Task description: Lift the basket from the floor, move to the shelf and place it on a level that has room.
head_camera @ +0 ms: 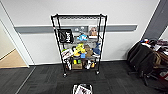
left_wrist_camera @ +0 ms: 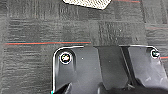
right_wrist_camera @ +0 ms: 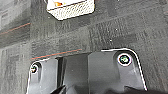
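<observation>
Nearest to me, the basket (head_camera: 82, 89) sits on the floor (head_camera: 45, 80) just in front of my base, cut off by the lower edge of the head view, with papers or white sheets showing inside it. Too little of it shows there to say which way its long side runs. In my left wrist view a cream woven corner of it (left_wrist_camera: 87, 3) lies on the carpet, apart from my wrist plate. In my right wrist view one woven side (right_wrist_camera: 71, 10) shows, tilted a little across the carpet seams. I cannot tell whether either of my hands is released or clenched; neither is touching the basket.

The carpet is dark charcoal tile with a faint stripe, crossed by thin red lines.

Farther on, the shelf (head_camera: 79, 43) stands upright on small wheels against a white wall with a grey band. Its top level (head_camera: 79, 17) is bare wire grid; the tiers below carry toys, boxes and a dark bag.

Off to the right are dark chairs (head_camera: 142, 57) by a cluttered desk. To the left, tan wood flooring (head_camera: 11, 60) begins beyond a doorway.
</observation>
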You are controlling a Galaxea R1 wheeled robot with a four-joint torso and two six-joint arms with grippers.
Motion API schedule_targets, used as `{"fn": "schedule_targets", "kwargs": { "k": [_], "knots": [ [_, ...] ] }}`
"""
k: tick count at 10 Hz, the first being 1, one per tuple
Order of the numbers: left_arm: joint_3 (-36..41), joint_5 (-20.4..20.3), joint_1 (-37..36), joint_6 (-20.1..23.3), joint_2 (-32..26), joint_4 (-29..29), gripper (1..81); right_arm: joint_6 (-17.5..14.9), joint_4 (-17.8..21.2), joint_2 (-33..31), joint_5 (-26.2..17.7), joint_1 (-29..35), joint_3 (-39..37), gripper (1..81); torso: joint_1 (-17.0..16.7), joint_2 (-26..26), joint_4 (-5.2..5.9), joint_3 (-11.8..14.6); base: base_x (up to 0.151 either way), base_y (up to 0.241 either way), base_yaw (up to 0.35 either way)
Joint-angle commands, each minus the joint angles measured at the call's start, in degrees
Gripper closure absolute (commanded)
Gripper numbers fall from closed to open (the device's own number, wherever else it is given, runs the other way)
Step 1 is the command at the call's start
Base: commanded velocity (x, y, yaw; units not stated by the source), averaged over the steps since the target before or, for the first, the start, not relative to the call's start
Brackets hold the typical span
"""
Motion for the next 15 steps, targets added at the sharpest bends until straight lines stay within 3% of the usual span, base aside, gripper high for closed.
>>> {"fn": "schedule_targets", "kwargs": {
  "k": [1, 15],
  "knots": [
    [-0.01, 2.63, -2.85, 0.11, -0.71, -0.38, 1.0, 0.28, 0.44, -0.62, -2.31, 3.51, 0.58, 1.0, 0.00, 0.00, 0.00, 0.00, 0.111, 0.000, 0.000],
    [-0.01, 2.45, -2.33, 0.20, 0.08, -0.20, 1.0, 0.28, 0.53, -1.15, -1.26, 1.58, 0.58, 1.0, 0.00, 0.00, 0.00, 0.00, 0.113, 0.000, 0.000]
  ]
}}
